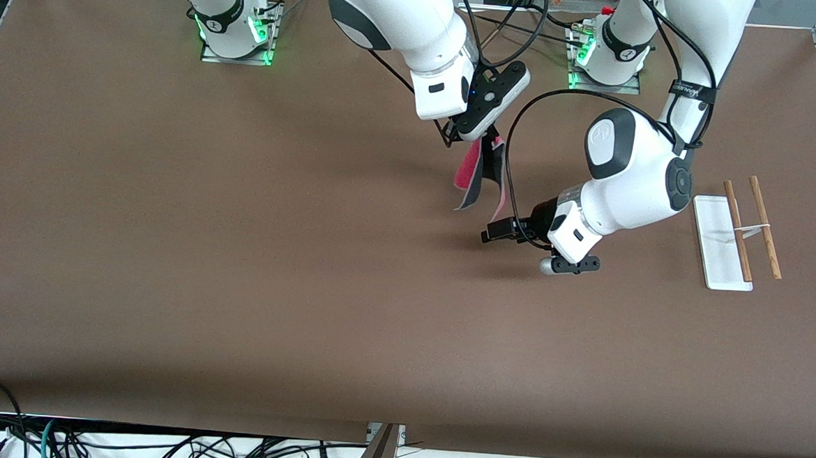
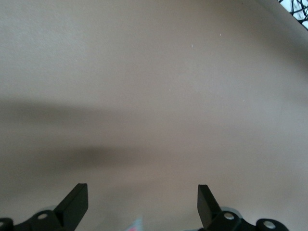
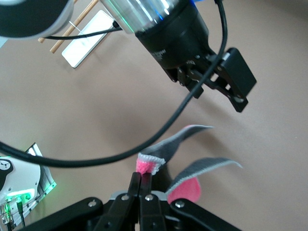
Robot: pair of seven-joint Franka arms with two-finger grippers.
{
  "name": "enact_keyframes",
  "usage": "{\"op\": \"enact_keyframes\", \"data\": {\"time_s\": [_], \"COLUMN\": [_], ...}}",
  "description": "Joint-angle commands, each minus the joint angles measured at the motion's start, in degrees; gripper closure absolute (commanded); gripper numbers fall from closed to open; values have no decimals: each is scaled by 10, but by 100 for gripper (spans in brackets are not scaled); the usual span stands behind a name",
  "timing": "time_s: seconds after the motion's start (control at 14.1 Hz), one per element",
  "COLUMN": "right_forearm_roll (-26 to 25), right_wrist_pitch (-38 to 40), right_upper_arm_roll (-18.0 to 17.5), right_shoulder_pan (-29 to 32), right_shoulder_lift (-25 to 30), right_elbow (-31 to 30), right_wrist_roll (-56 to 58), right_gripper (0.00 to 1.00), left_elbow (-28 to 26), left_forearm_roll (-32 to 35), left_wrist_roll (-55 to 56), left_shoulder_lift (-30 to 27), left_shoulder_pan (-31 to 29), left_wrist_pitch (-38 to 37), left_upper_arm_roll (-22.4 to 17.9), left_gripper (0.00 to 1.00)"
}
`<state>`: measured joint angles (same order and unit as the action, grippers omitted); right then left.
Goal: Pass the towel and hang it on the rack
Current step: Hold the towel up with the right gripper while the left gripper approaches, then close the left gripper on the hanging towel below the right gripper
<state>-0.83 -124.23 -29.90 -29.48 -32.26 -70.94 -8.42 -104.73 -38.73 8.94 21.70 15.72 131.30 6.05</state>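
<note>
Front view: high above the brown table point(image 1: 236, 304), facing both arm bases along the frame's top. Left wrist view: close over bare tabletop, black open left gripper point(image 2: 143, 202) at lower frame. Right wrist view: shares with the front view the white-based, wooden-rodded rack point(image 3: 82, 41), upper left, and that left gripper.

Even, bright overhead light; soft arm shadows fall on the table point(image 1: 237, 283). Green base LEDs glow. The left wrist view is soft, with smeared shadow bands; the right wrist view is sharp, its nearest parts blurred.
</note>
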Motion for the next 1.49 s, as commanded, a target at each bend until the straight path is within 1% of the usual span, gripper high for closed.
{"op": "enact_keyframes", "data": {"time_s": [0.0, 0.21, 0.43, 0.71, 0.78, 0.85, 1.0, 1.21, 1.35, 1.42], "right_forearm_roll": [-6, -6, -6, -6, -6, -6, -6, -6, -6, -6], "right_wrist_pitch": [-11, -33, -34, -49, -50, -50, -51, -52, -53, -53], "right_upper_arm_roll": [3, 5, 7, 8, 8, 8, 8, 8, 8, 8], "right_shoulder_pan": [-5, -3, 1, 1, 1, 1, 1, 2, 2, 2], "right_shoulder_lift": [-4, -4, -3, -4, -4, -4, -4, -6, -7, -7], "right_elbow": [10, 10, 11, 11, 11, 10, 10, 10, 11, 11], "right_wrist_roll": [4, 3, 10, 10, 11, 11, 11, 11, 11, 11], "right_gripper": [100, 100, 100, 100, 100, 100, 100, 100, 100, 100], "left_elbow": [-2, -2, -2, -3, -3, -3, -6, -6, -8, -12], "left_forearm_roll": [-15, -14, -16, -17, -16, -16, -16, -16, -14, -13], "left_wrist_roll": [2, 5, 31, 30, 30, 30, 31, 33, 29, 27], "left_shoulder_lift": [0, -1, -2, -3, -3, -3, -4, -4, -6, -9], "left_shoulder_pan": [11, 20, 24, 24, 24, 24, 33, 33, 33, 33], "left_wrist_pitch": [2, -10, -14, -14, -14, -14, -15, -15, -17, -19], "left_upper_arm_roll": [-5, -5, 2, 3, 3, 3, 6, 14, 14, 14], "left_gripper": [0, 0, 0, 0, 2, 15, 29, 30, 51, 65]}}
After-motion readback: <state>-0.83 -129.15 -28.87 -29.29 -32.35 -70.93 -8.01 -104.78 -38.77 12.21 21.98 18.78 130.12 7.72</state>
